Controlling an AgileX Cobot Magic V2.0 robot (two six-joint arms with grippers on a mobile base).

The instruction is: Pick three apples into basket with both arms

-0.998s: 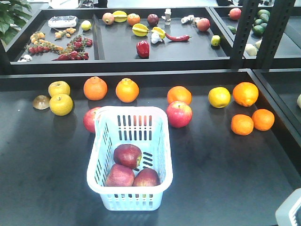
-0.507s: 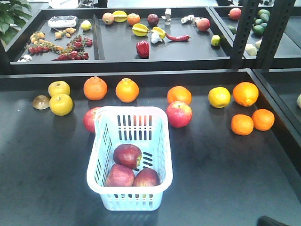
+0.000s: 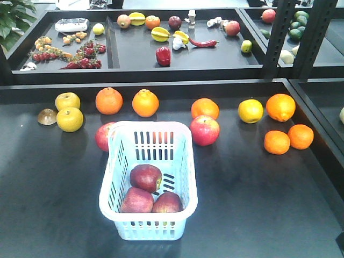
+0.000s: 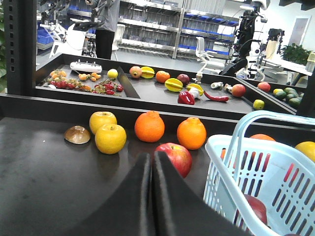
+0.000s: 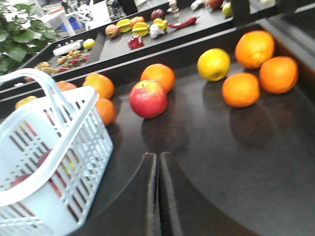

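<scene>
Already the basket (image 3: 148, 180) is holding three dark red apples (image 3: 145, 177) on its slotted floor, so by count the task is looking finished, and the risks from here are mostly about undoing it. Both arms are sitting low and back: the left gripper (image 4: 151, 162) is showing its fingers pressed together with nothing between them, pointing toward a lighter red apple (image 4: 173, 157) lying just beside the basket's far left corner, and the right gripper (image 5: 157, 164) is likewise closed and empty, aimed at a second loose red apple (image 5: 147, 98) on the worktop (image 3: 258, 188) near the basket's far right corner. If either arm is reading those two as targets, a fourth fruit could be going in. A sweep past the raised hoop handle (image 5: 64, 120) could also be catching it and dragging or tipping the basket. The oranges (image 3: 145, 103) beyond are sitting loose and would roll if nudged.
</scene>
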